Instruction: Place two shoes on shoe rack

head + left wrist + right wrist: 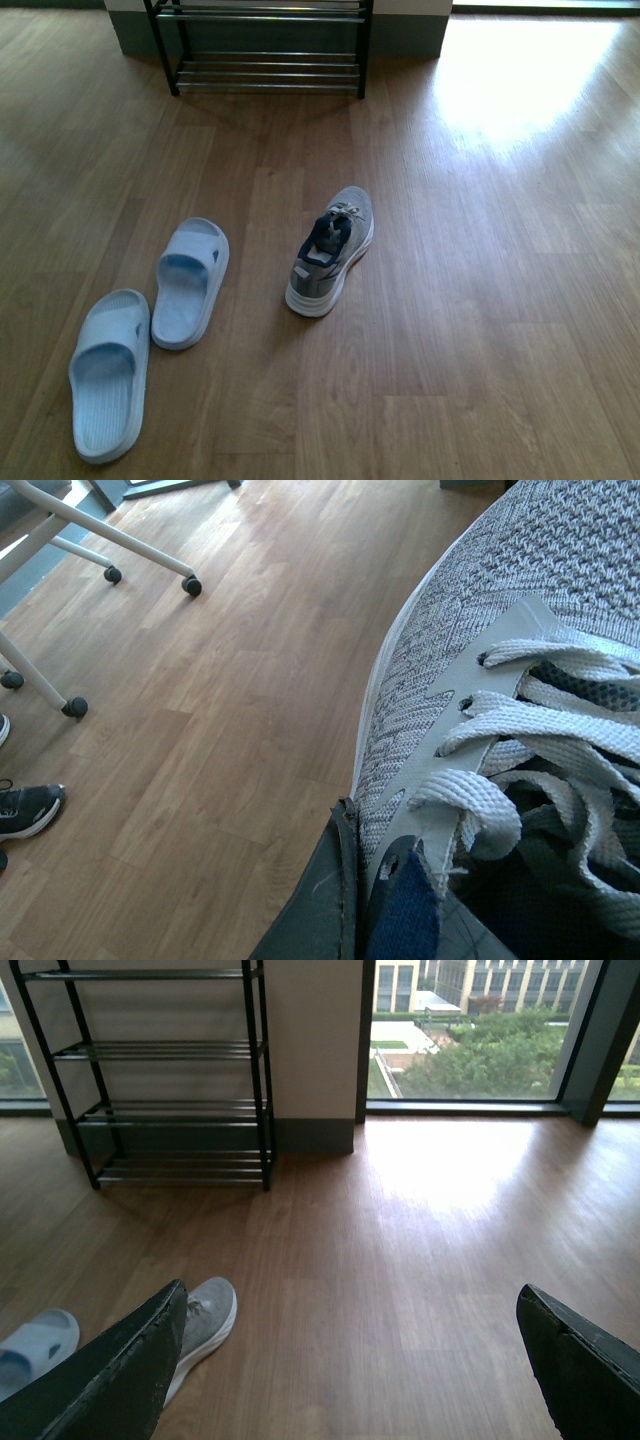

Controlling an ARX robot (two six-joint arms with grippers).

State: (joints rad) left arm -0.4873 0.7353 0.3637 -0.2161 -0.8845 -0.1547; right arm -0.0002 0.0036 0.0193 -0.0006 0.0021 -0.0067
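A grey knit sneaker (480, 650) with white laces fills the left wrist view, hanging above the wood floor. My left gripper (375, 910) is shut on its collar by the navy lining, one dark finger (315, 910) outside the knit wall. A second grey sneaker (330, 250) stands on the floor mid-room, toe toward the shoe rack (265, 50) at the far wall; its toe (205, 1320) shows beside one finger (110, 1380) of my right gripper (345, 1370). That gripper is open, holding nothing, above bare floor. The shoe rack (170, 1080) shows several bare chrome tiers.
Two pale blue slippers (190, 280) (108, 370) lie left of the floor sneaker. White table legs on castors (100, 550) and a black shoe (25, 810) show in the left wrist view. Large windows (470, 1030) stand right of the rack.
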